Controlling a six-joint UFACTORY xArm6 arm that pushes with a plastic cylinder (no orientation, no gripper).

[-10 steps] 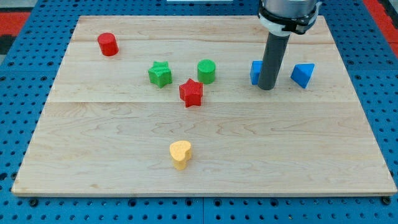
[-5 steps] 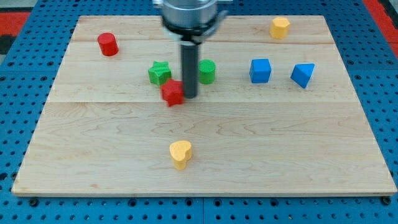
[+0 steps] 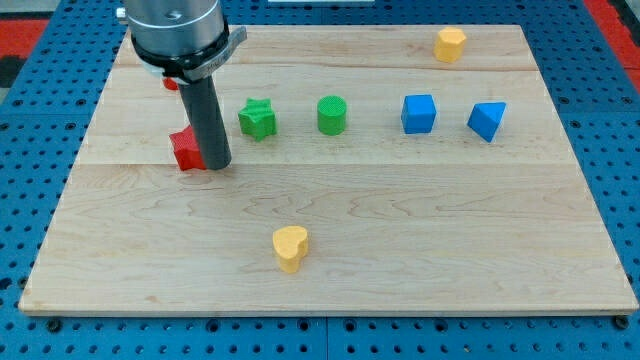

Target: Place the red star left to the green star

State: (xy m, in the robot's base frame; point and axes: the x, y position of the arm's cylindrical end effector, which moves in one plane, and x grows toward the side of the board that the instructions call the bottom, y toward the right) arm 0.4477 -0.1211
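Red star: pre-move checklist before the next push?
1. Red star lies to the view's left of the green star: ok.
2. Same row as the green star: not ok, it sits lower in the view.
3. My tip placed against the red star's right side: ok.
4. Red cylinder safely out of the way: ok, it sits well above the red star in the view.
5. Green cylinder and yellow heart away from the push path: ok.
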